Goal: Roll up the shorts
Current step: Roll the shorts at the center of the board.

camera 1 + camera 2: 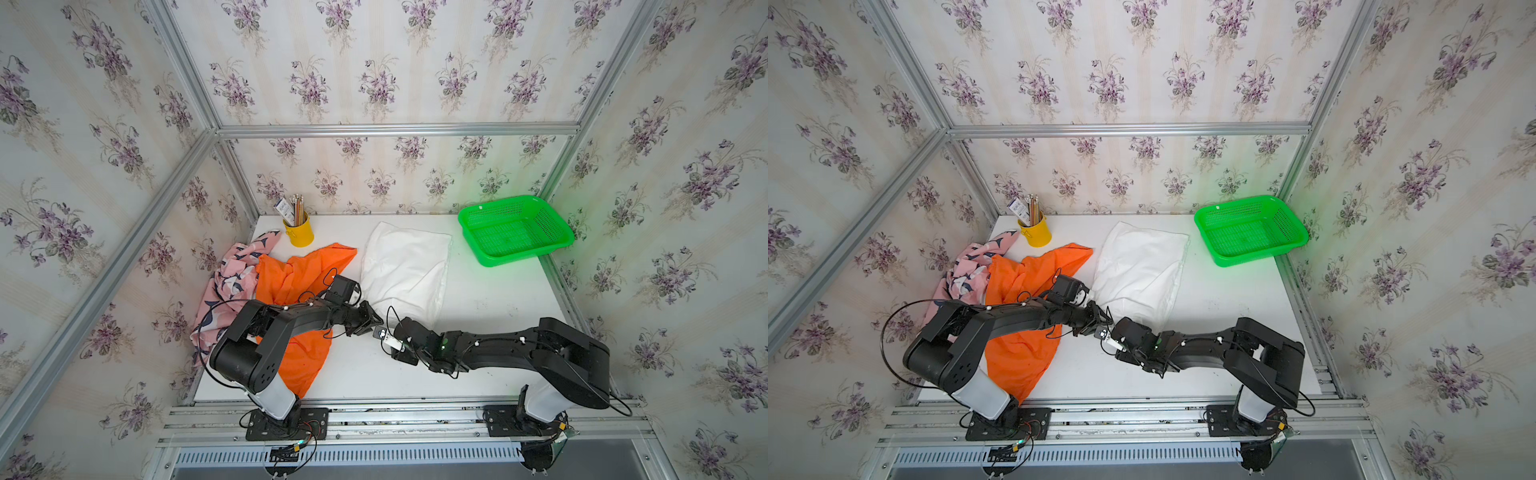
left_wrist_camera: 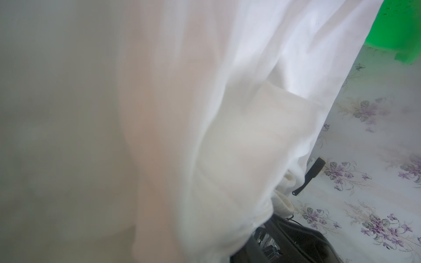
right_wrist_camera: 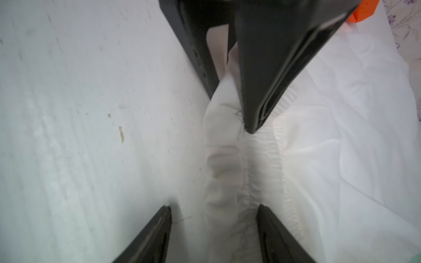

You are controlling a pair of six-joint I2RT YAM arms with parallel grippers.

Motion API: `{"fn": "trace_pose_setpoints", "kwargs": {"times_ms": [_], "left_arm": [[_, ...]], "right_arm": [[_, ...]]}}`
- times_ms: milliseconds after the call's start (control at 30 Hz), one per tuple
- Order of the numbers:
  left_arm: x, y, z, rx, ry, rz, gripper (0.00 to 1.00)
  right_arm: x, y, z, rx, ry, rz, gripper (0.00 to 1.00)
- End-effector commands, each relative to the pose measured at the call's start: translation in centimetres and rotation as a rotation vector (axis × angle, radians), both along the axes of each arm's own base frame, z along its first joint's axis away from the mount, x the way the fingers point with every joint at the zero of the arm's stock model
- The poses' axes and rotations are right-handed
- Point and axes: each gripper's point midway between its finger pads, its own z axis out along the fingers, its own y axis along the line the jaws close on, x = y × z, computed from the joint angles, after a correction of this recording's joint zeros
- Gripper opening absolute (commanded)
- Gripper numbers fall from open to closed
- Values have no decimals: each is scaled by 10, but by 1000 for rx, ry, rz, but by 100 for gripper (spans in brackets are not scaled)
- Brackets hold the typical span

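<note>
Floral booth, white table (image 1: 490,316). Mid-table lie the white shorts (image 1: 405,266), flat, waistband toward the arms. To the robot's left, orange shorts (image 1: 299,274) and whale shorts (image 1: 232,274) sit heaped, partly under the left arm. At the near waistband corner the left gripper (image 1: 376,323) is still part open, cloth between its jaws. Just beside it the right gripper (image 3: 214,206) stands open, jaws astride the waistband (image 3: 262,159), holding nothing. Step judged: taking a two-point hold to start the roll. To do it well, slide the right along the band away from the left before clamping. Catch both layers, keep the grips well apart, and turn the edge over evenly, or the roll goes conical.
</note>
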Motion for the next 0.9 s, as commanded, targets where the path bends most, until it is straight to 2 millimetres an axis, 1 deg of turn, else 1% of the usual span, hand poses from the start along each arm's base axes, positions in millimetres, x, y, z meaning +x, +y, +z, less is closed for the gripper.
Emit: {"fn": "trace_pose_setpoints", "kwargs": {"times_ms": [0, 67, 100, 167, 267, 300, 333, 367, 433, 467, 533, 633, 667, 767, 800, 867], "left_arm": [[-9, 1, 7, -11, 28, -25, 34], [-12, 2, 9, -16, 34, -30, 34], [-14, 2, 9, -19, 39, -32, 35], [-17, 4, 9, -22, 49, -38, 35], [-21, 6, 7, -19, 57, -38, 39], [-22, 8, 8, -17, 56, -33, 42], [-23, 10, 9, -10, 49, -31, 48], [-23, 13, 12, -1, 39, -27, 51], [-23, 20, 22, 36, -12, -33, 63], [-24, 26, 27, 76, -36, -45, 67], [-28, 42, 43, 172, -97, -67, 71], [-34, 74, 62, 345, -168, -74, 76], [-36, 84, 68, 399, -195, -75, 78], [-39, 98, 82, 474, -250, -116, 81], [-40, 100, 84, 490, -251, -131, 81], [-40, 99, 85, 501, -251, -166, 81]], "right_arm": [[27, 2, 9, -19, -185, -30, 65], [32, -7, 2, -60, -226, -47, 61], [33, -10, 3, -59, -241, -55, 58], [32, -13, 7, -43, -249, -65, 45], [20, -11, 13, 10, -178, -49, 19], [12, -9, 15, 36, -129, -33, 13], [3, -5, 16, 59, -73, -11, 9], [-5, -2, 16, 84, -13, 0, 6], [-25, 7, 18, 137, 163, 30, 4], [-30, 10, 19, 161, 251, 16, 3], [-42, 16, 22, 204, 409, 15, 1], [-49, 25, 28, 264, 610, -8, 0], [-47, 27, 32, 286, 673, -16, 0], [-45, 33, 37, 344, 856, -12, 0], [-42, 34, 37, 367, 918, -15, 0], [-27, 32, 37, 421, 1029, -55, 0]]}}
